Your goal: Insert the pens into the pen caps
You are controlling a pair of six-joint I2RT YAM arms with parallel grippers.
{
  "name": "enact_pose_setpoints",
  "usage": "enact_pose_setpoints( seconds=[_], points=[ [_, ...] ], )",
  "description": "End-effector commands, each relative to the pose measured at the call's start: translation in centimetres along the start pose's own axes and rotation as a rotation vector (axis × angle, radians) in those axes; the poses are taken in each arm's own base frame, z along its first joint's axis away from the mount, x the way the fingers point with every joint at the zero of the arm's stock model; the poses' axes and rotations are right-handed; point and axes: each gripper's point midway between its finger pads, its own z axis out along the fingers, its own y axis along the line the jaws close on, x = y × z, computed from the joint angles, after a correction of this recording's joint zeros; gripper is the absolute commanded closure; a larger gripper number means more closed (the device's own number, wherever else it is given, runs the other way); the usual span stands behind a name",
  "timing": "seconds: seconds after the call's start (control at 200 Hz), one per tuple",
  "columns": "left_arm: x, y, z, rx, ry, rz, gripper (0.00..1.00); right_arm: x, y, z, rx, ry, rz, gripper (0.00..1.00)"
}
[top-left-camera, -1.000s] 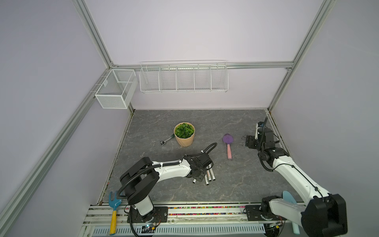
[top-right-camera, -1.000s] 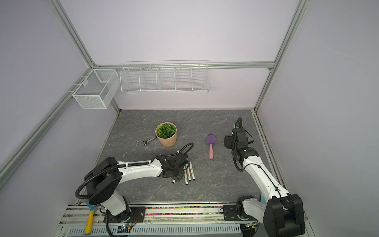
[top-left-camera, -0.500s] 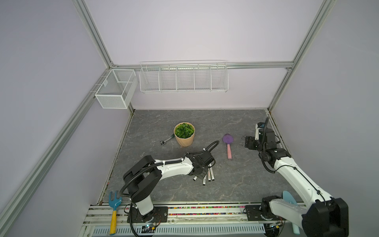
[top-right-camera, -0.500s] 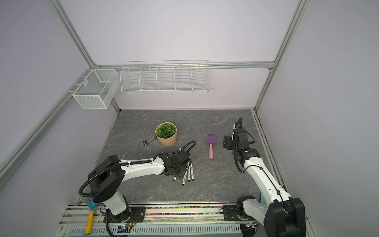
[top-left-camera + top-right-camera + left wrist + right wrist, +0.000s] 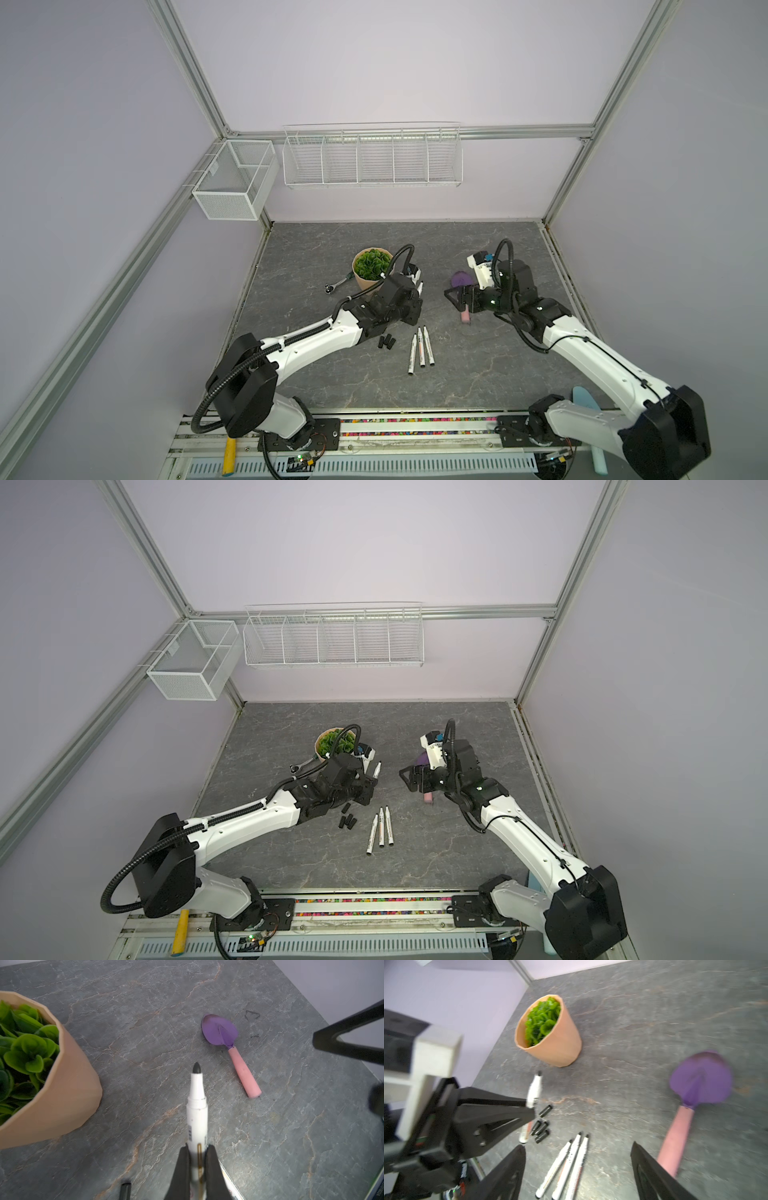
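pen [image 5: 197, 1113] in left claw [image 5: 197, 1152], tip toward back wall [image 5: 374, 62]

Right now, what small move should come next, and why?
Probably the right gripper, open and empty, should move left to take the pen from the left gripper: the left gripper holds a pen raised, tip bare.

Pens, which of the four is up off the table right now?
The pen clamped in the left arm's jaws, tip pointing out in front; the other three pens lie side by side on the table.
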Motion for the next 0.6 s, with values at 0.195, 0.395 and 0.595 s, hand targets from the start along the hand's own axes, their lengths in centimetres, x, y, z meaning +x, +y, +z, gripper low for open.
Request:
enact_pose_setpoints(
  seconds=[0.195, 0.395, 0.595],
  points=[
    [-0.9, -1.6, -0.7, 0.105, -0.089, -0.006, 1.00, -1.7, 4.0, 3.7, -0.127, 0.008, 0.008, 0.27],
    [-1.4, -2.2, -1.2, 0.147, -0.122, 0.008, 1.00, -1.7, 3.5, 5.6, -0.118, 0.011, 0.060, 0.38],
    [-1.7, -2.4, -1.5, 0.159, -0.133, 0.008, 1.00, -1.5, 3.2, 6.8, -0.120, 0.022, 0.095, 0.57]
  ],
)
